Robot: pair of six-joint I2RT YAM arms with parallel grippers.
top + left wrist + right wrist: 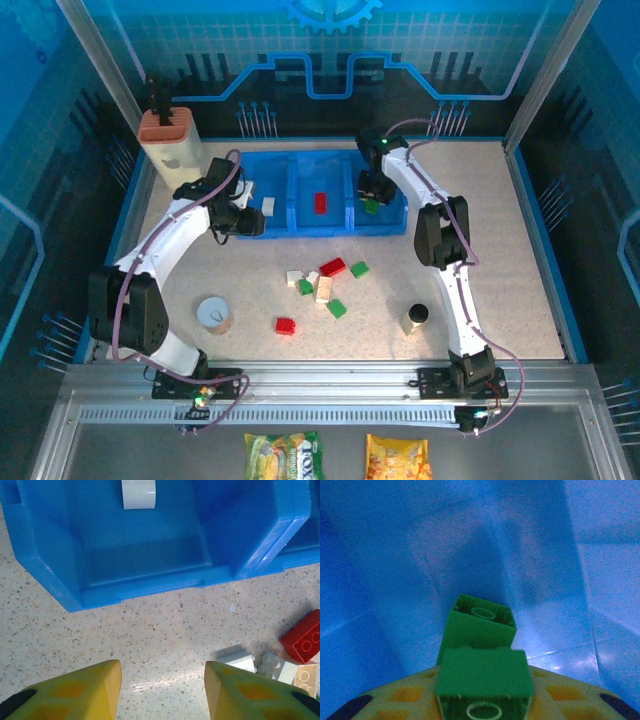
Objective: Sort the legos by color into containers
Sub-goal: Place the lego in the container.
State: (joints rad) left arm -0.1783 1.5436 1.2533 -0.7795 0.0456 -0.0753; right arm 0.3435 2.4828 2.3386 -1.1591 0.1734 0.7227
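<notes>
The blue tray (pixel 300 226) has three containers side by side. A white lego (pixel 268 205) lies in the left one, a red lego (pixel 320 202) in the middle one, a green lego (pixel 371 206) in the right one. My right gripper (pixel 368 190) hangs inside the right container (pixel 395 580), opening around a green lego (pixel 482 677), with a second green lego (pixel 480 625) lying just beyond it. My left gripper (pixel 162 690) stands open and empty over the table, in front of the left container (pixel 150 555), where the white lego (pixel 139 494) rests.
Loose legos lie mid-table: red (pixel 332 267), green (pixel 358 269), white (pixel 294 278), cream (pixel 323 290), green (pixel 337 308), red (pixel 286 325). A tin can (pixel 213 313) and a dark-capped bottle (pixel 416 318) stand near the front. A beige block (pixel 170 140) stands at the back left.
</notes>
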